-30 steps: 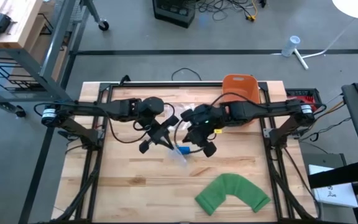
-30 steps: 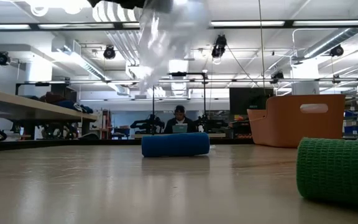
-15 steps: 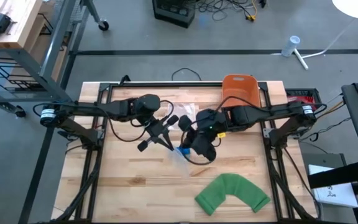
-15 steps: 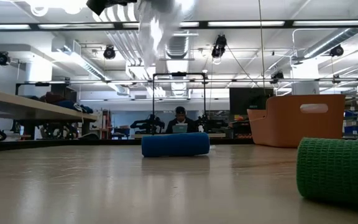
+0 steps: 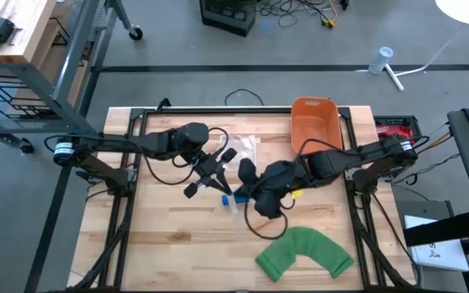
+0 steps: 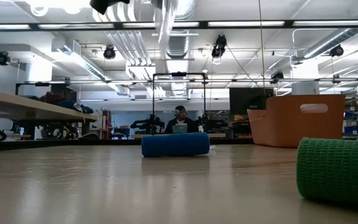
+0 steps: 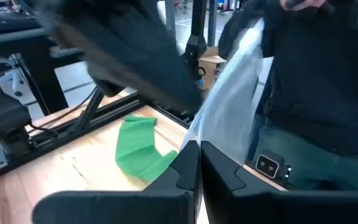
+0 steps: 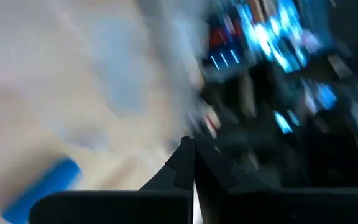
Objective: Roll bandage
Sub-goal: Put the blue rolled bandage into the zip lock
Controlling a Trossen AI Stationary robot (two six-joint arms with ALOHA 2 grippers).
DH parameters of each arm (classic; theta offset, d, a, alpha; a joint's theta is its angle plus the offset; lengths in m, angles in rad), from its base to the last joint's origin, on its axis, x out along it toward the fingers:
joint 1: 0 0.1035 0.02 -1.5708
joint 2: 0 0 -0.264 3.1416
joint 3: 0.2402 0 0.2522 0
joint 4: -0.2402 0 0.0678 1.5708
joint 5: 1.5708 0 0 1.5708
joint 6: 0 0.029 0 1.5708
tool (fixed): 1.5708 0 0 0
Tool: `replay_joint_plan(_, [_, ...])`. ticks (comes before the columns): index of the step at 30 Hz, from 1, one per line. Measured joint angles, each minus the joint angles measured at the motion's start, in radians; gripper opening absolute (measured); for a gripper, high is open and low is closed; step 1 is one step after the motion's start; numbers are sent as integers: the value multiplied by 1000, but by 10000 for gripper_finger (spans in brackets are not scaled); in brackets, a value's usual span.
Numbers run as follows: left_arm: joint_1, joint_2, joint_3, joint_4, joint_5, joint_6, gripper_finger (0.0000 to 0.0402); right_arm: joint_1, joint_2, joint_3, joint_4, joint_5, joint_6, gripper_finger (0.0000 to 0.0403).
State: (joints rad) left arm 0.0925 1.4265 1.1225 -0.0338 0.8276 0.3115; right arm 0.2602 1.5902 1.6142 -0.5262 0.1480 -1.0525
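Note:
A blue bandage roll lies on its side on the table, under both grippers. A green bandage lies bent on the table's near right part. Above the middle of the table my left gripper and my right gripper meet, both shut on a clear plastic wrapper. In the low view the wrapper hangs as a narrow strip high over the blue roll. The right wrist view is blurred; it shows the shut fingers and the blue roll. My left gripper pinches one end of the wrapper between its two shut fingertips, coming from the table's left and slanting a little down. The wrapper stretches away from the fingers, clear of the table. My right gripper holds the wrapper close to my left fingertips, coming from the table's right. Blur hides the place of contact in its own view.
An orange bin stands at the far right of the table. Another clear bag lies near the far middle. A person sits in the room beyond the table. Bare wood shows at the near left.
My right arm has swung toward the table's near edge and its gripper has rolled about its own line, still shut. The wrapper, wide and crumpled before, now hangs as a narrow twisted strip. My left gripper has turned a little in place. The blue roll has stayed on the table.

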Motion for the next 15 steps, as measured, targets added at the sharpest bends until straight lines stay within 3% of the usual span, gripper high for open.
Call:
replay_joint_plan(2, [-6, 0, 0, 7, -4, -2, 0, 7, 0, 0, 1, 98, -3, 0])
replay_joint_plan(3, [-10, 0, 0, 16, -13, -7, 0, 7, 0, 0, 2, 97, -3, 0])
replay_joint_plan(15, [-33, 0, 1, 41, -60, -7, 0, 13, 8, 0, 26, -117, 8, 0])
